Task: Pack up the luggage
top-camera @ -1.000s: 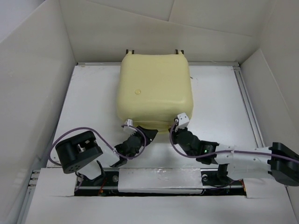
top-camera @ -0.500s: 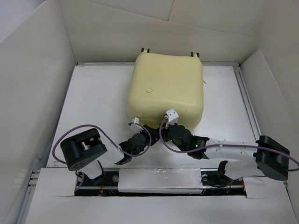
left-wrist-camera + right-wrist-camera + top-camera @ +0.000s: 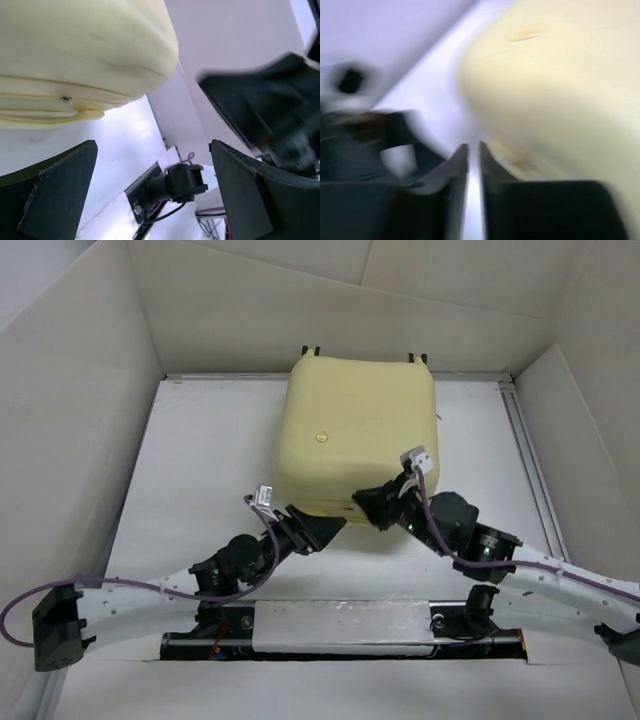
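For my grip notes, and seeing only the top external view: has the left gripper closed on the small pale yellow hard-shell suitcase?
Observer: No. The left wrist view shows the left gripper wide open, nothing between its jaws, with the small pale yellow hard-shell suitcase ahead of it, apart.
Operator: And the right gripper?
Observer: The right wrist view is blurred, but the right gripper shows just a thin gap, nothing in it.
Operator: Is the case shut?
Observer: The left wrist view shows its shell halves meeting along the seam, no gap.
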Action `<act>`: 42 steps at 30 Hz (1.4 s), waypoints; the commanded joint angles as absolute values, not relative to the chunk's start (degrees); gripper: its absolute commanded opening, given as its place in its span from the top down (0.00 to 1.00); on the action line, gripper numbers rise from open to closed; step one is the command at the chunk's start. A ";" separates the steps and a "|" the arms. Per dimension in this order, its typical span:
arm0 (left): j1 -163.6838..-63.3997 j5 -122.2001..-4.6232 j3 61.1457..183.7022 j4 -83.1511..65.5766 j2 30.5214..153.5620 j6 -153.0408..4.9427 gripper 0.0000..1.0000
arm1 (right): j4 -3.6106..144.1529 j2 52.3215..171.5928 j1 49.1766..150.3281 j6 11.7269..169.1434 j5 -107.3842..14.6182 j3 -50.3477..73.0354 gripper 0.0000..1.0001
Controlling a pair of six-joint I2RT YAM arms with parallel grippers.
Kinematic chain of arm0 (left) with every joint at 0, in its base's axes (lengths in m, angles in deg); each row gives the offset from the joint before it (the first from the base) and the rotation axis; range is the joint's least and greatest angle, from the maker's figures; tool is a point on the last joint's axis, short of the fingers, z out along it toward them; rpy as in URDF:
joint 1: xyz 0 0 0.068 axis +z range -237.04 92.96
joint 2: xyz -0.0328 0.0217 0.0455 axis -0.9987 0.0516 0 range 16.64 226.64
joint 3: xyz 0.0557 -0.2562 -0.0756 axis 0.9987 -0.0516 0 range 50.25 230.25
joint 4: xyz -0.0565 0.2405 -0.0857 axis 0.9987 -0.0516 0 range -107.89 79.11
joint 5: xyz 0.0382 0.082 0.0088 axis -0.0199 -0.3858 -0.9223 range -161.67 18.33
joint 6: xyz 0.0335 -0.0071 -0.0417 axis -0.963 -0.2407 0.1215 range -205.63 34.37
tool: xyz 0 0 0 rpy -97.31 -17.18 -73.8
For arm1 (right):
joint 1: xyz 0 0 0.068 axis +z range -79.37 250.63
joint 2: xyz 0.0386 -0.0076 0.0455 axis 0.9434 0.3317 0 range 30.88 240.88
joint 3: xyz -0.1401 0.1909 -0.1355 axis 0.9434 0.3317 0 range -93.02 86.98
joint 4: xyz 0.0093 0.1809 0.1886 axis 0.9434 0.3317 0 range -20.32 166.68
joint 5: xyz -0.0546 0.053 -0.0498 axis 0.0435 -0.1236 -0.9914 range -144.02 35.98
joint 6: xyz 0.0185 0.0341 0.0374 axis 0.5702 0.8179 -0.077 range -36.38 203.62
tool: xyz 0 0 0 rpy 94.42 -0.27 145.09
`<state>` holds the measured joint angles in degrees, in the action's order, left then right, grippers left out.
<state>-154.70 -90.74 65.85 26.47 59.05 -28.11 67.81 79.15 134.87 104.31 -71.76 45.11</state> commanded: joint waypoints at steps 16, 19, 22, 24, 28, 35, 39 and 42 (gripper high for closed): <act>-99.89 -72.59 97.21 -1.43 81.66 -35.37 0.01 | 72.26 97.66 73.44 102.96 -51.66 39.07 0.48; -97.94 -64.91 97.71 1.85 92.60 -34.74 0.02 | 70.73 104.49 72.73 101.20 -44.64 37.51 0.45; -100.12 -59.55 97.37 6.93 98.88 -34.13 0.12 | 70.73 112.31 76.77 98.04 -40.77 31.81 0.45; -101.19 -58.93 94.48 10.80 98.90 -32.73 0.18 | 71.43 116.20 80.36 95.85 -38.74 28.64 0.46; -103.38 -58.41 85.89 16.25 94.87 -30.89 0.29 | 72.58 126.22 86.42 92.85 -31.27 19.32 0.50; -114.80 -64.37 70.15 19.52 77.83 -27.63 0.34 | 83.72 145.12 94.26 90.92 -22.30 -6.94 0.51; -119.73 -65.61 64.42 18.90 68.86 -25.16 0.34 | 87.08 148.56 95.67 90.92 -24.05 -17.43 0.47; -119.74 -64.91 61.78 16.03 61.66 -24.46 0.34 | 84.71 146.37 95.07 92.85 -24.67 -18.23 0.44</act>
